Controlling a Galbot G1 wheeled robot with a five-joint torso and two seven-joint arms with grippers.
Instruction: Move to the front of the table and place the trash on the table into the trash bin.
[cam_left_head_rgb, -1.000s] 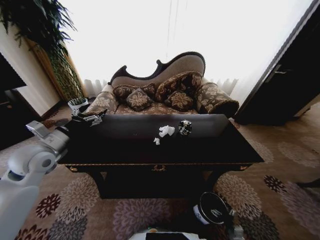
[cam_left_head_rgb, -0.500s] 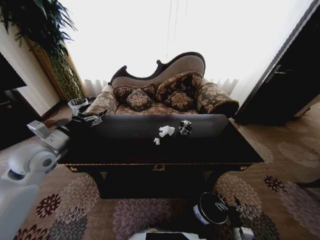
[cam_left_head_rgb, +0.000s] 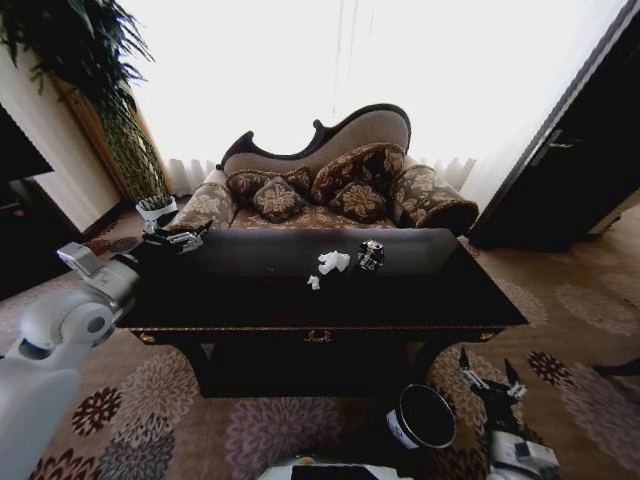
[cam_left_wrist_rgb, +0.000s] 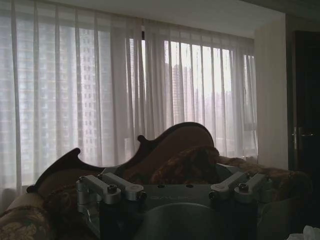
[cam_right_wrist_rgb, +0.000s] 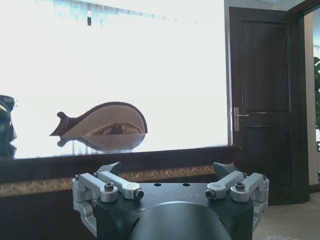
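- plainly, the trash is on the large glossy black wooden worktop with gold trim (cam_left_head_rgb: 250, 300): crumpled white paper wads (cam_left_head_rgb: 333, 262), a tiny white bit (cam_left_head_rgb: 313, 283) just in front of them, and a dark shiny crumpled wrapper (cam_left_head_rgb: 370, 255) just beside the wads, all near the middle towards the far edge.
- the small round black trash bin with a pale rim (cam_left_head_rgb: 422, 417) stands on the patterned carpet, below the worktop's front right part.
- the left claw (cam_left_head_rgb: 178, 238) hangs over the far left corner of the worktop, fingers spread and holding nothing, well apart from the trash.
- the right claw (cam_left_head_rgb: 490, 378) is beside the bin, at about the worktop's level, fingers apart and empty; in its wrist view the front edge of the worktop is level with the fingers.
- risk: if the right arm moves straight forward from here, it can strike the gold-trimmed front edge, because it sits in front of it at about the same height.
- risk: the right arm is just beside the bin, so a sideways swing can knock the light pail over or shove it away from the drop spot.
- risk: the scraps lie far back, so a long reach may push the wads towards the brown patterned sofa (cam_left_head_rgb: 330, 190) rather than grasp them.
- risk: the tiny bit is small and flat on a glossy top; fingers may close over it and slide off.
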